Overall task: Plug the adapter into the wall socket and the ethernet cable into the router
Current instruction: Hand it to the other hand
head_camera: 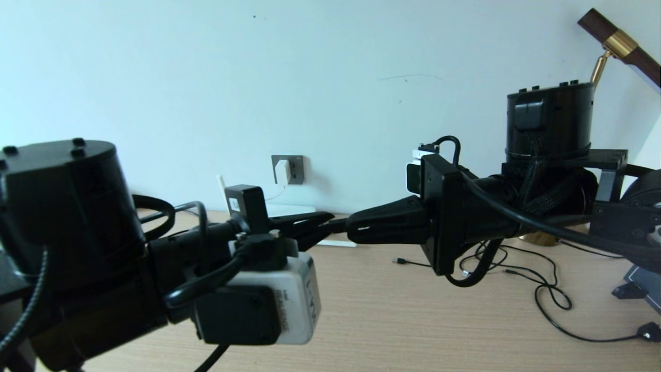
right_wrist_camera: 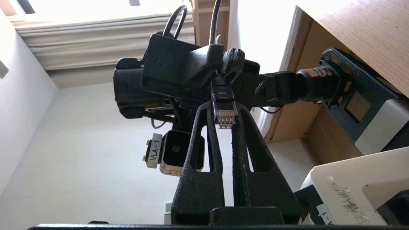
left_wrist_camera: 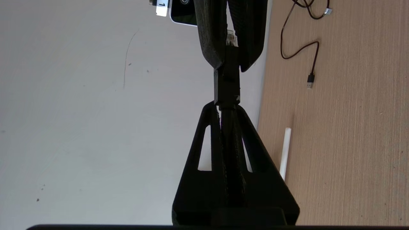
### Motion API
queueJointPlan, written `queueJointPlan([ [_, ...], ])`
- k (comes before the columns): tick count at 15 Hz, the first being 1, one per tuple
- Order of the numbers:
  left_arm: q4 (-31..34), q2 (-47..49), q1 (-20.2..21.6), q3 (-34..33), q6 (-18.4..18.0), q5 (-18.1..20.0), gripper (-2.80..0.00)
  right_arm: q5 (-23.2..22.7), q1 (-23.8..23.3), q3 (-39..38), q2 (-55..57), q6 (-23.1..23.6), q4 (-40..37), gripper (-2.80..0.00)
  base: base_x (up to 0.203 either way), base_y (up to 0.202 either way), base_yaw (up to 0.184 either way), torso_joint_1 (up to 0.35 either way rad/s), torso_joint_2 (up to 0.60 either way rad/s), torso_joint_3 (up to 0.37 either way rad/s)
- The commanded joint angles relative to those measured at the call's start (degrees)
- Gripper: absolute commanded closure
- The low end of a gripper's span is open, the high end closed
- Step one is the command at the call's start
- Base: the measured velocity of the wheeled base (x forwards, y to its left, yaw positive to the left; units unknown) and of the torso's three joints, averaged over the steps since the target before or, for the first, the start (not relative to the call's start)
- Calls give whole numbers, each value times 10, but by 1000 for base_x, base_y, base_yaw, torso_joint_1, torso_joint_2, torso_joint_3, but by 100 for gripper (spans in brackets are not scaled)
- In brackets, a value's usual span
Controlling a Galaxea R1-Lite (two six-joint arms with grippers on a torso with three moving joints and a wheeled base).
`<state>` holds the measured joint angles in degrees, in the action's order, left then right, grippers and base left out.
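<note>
Head view: at the centre of the frame the left gripper (head_camera: 323,225) and the right gripper (head_camera: 356,227) meet tip to tip above the table (head_camera: 392,320). Both are closed on the ethernet cable (left_wrist_camera: 227,86); the left one clamps its black boot, and the right fingers (right_wrist_camera: 209,127) pinch the clear plug, seen in the middle of the right wrist view. Behind them, left of centre, the adapter (head_camera: 282,171) sits in the wall socket (head_camera: 295,169). The router (head_camera: 289,210) lies below it, mostly hidden.
</note>
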<state>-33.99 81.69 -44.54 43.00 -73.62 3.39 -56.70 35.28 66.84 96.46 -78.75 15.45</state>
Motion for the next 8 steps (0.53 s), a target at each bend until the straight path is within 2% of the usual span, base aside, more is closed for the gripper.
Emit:
queueJointPlan([
  [1,-4,2,0,0,-4,0,0,-3,0,-1,1,-4,-1,0,0,0,0,0,0,0],
  [8,-4,-1,-1,1,-3,1,0,-3,1,-2,0,-4,-1,0,0,0,0,0,0,0],
])
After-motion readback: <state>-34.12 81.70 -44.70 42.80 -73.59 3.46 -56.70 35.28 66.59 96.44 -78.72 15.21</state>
